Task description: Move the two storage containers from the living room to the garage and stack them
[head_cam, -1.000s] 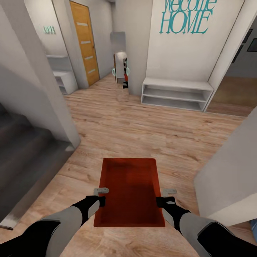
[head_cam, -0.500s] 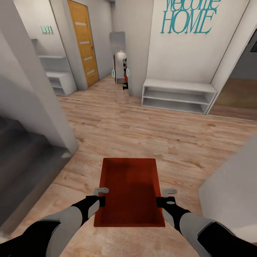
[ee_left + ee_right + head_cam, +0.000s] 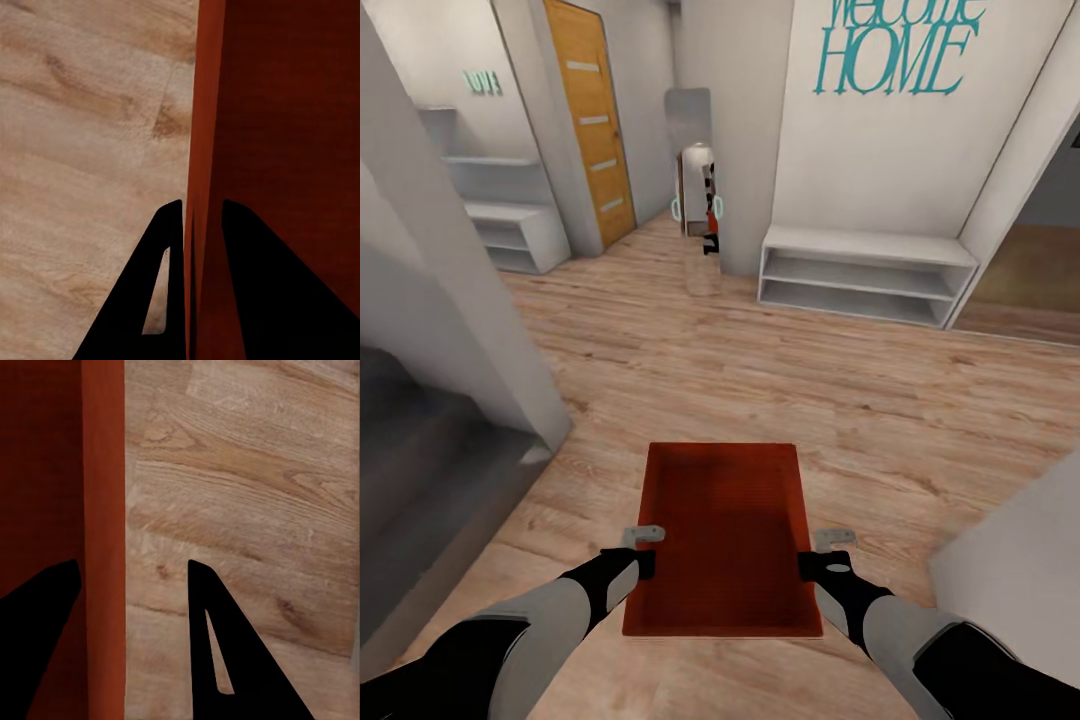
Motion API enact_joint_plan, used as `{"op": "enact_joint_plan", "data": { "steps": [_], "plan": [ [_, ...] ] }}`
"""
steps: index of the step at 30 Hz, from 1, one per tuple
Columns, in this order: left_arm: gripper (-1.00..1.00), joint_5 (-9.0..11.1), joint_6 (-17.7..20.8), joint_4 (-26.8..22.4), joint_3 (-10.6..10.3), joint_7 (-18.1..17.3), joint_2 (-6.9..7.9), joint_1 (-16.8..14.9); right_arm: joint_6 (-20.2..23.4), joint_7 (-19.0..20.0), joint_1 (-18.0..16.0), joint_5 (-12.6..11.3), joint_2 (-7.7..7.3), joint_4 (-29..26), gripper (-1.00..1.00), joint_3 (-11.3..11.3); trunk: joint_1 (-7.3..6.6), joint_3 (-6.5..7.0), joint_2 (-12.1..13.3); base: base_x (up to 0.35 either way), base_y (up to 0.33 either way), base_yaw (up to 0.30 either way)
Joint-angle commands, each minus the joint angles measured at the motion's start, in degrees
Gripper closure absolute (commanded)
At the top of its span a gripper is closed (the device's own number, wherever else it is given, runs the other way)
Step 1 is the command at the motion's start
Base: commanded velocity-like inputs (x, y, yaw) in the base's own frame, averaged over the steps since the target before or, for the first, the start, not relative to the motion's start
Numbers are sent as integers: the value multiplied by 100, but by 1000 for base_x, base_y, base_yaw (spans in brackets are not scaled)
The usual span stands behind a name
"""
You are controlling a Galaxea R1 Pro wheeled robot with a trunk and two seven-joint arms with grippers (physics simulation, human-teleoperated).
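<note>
Overhead, from the head camera, one orange-red storage container [image 3: 723,540] hangs between the two arms above a light wood-plank floor [image 3: 760,380], lidless and level. The left pincer [image 3: 644,549] clamps the container's left wall and the right pincer [image 3: 815,552] straddles its right wall, so the bin sits directly between them. Beyond the pincers stand a white low shelf [image 3: 865,272] under teal "HOME" lettering [image 3: 892,60], an orange-brown door [image 3: 595,125] and a narrow mirror [image 3: 697,190]; grey stairs [image 3: 420,470] lie off to the left pincer's side.

At the left wrist, the left pincer [image 3: 196,217] is clenched on the thin red wall, one dark finger [image 3: 154,292] outside over the planks, the other inside the bin.

At the right wrist, the right pincer [image 3: 133,562] brackets the opposite wall with a visible gap beside the outer finger [image 3: 225,652]; whether it presses the wall cannot be told.
</note>
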Motion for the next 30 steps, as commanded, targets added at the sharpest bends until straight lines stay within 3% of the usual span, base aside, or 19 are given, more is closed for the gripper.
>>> {"op": "enact_joint_plan", "data": {
  "steps": [1, 30],
  "plan": [
    [100, -10, 35, -10, -78, 40, 0, -2, -25, -27, -4, -65, 1, 7, 100, 40, 4, -5, -3, 322, 0, 0],
    [100, -10, 35, -14, -74, 40, 0, -3, -25, -27, -4, -64, -7, 7, 100, 40, 4, -5, -3, 322, 0, 0]
  ]
}}
